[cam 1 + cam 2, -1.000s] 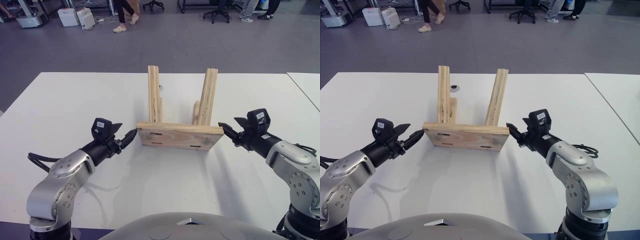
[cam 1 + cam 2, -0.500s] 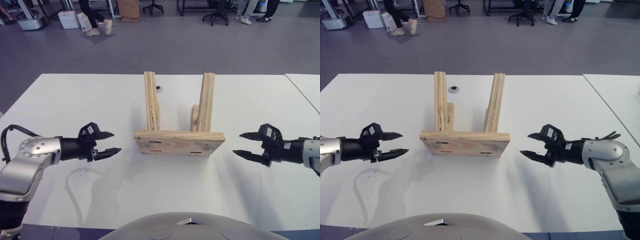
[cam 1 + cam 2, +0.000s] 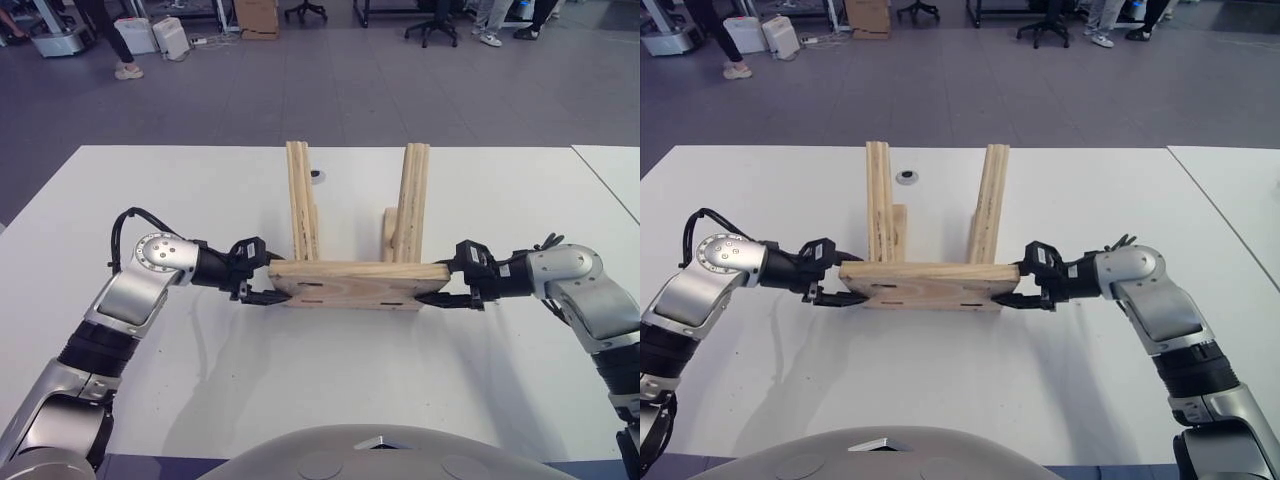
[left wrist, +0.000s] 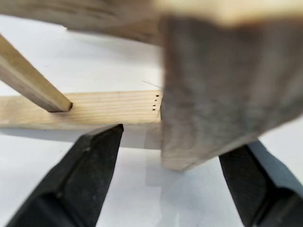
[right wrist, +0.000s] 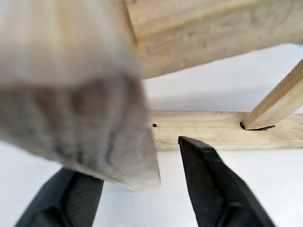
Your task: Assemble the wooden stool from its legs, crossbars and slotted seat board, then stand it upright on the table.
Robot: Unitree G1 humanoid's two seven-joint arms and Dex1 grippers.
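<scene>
1. Left arm: elbow out to the left, forearm low over the table (image 3: 180, 190) and pointing right. The left gripper (image 3: 266, 281) is at the left end of the seat board (image 3: 358, 284).
2. Left gripper state: jaws apart and straddling the board's end, one finger on its near face and one on its far face. In the left wrist view a gap of bare table shows between one of the fingers (image 4: 90, 165) and the wood, so there is no firm clamp.
3. Right arm: mirrors the left, with the forearm pointing left. The right gripper (image 3: 445, 284) is at the board's right end, jaws likewise spread around the edge. In the right wrist view one of the fingers (image 5: 208, 189) stands off the wood.
4. Stool: assembled, lying on its side at the table's centre. The seat board stands on its long edge with the slotted face toward the near side.
5. The left legs (image 3: 301, 210) and right legs (image 3: 414, 205) run toward the far side. A crossbar (image 3: 391, 226) sits just inside the right pair.
6. A small dark round thing (image 3: 316, 174) lies on the table beyond the left legs.
</scene>
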